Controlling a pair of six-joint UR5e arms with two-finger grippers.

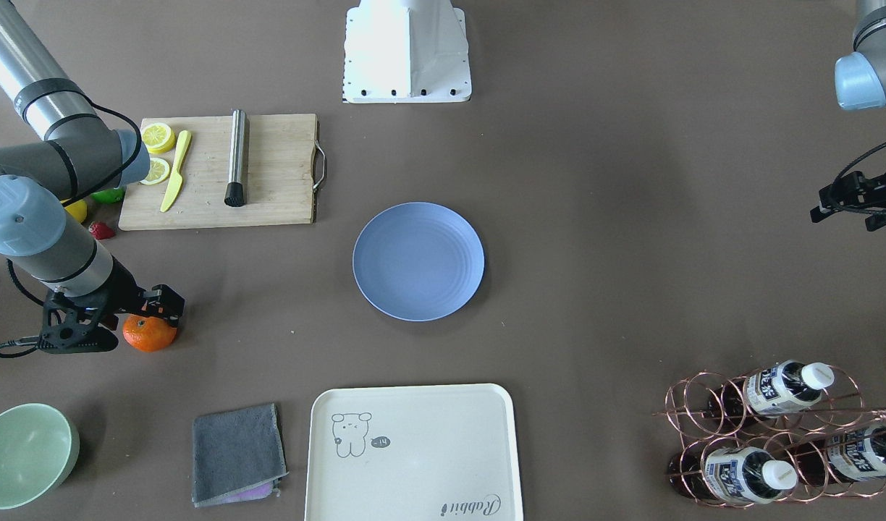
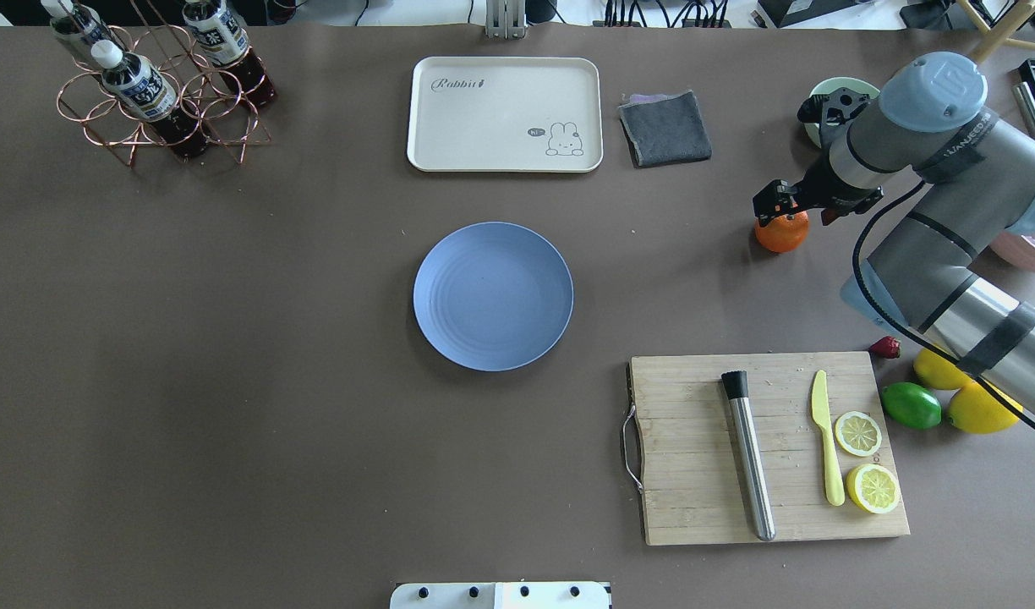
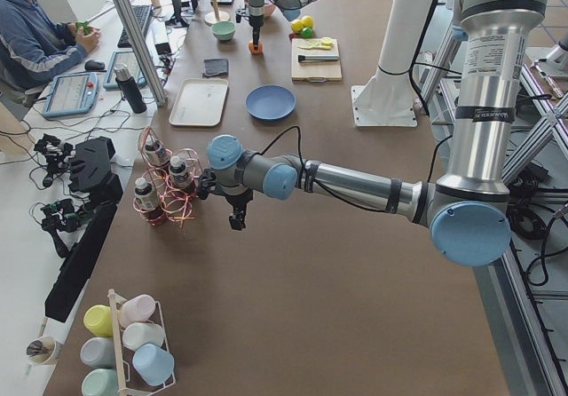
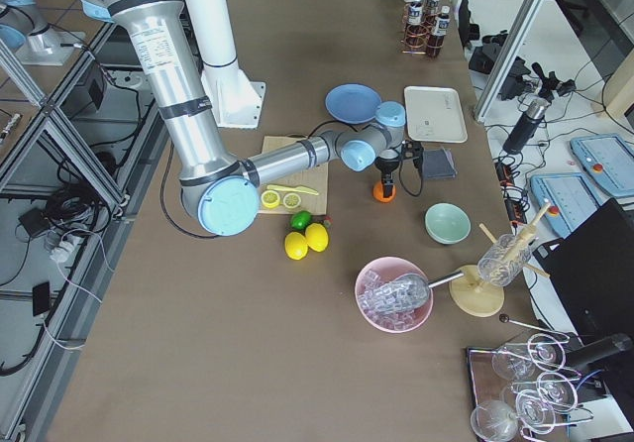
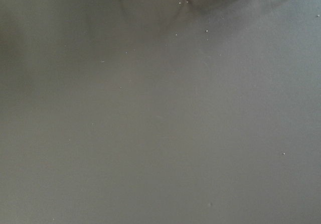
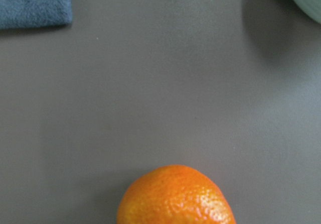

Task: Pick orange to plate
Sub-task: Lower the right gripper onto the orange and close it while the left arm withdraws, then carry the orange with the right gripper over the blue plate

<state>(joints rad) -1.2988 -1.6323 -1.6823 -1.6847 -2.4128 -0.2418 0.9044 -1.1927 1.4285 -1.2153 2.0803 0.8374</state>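
Observation:
The orange (image 1: 150, 334) lies on the brown table near the right end, well apart from the empty blue plate (image 1: 418, 260). My right gripper (image 1: 155, 310) hangs straight down over the orange (image 2: 781, 232), open, with its fingers straddling the top of the fruit. In the right wrist view the orange (image 6: 175, 196) fills the bottom edge and no fingers show. The plate (image 2: 493, 296) sits at mid-table. My left gripper (image 1: 848, 206) hovers open and empty above bare table at the other end, beside the copper bottle rack (image 3: 164, 192).
A mint bowl (image 1: 24, 454) and a grey cloth (image 1: 237, 454) lie close to the orange. The cream tray (image 1: 412, 452) sits beyond the plate. A cutting board (image 2: 767, 447) carries lemon halves, a knife and a steel rod; whole lemons, a lime (image 2: 911, 405) and a strawberry lie beside it.

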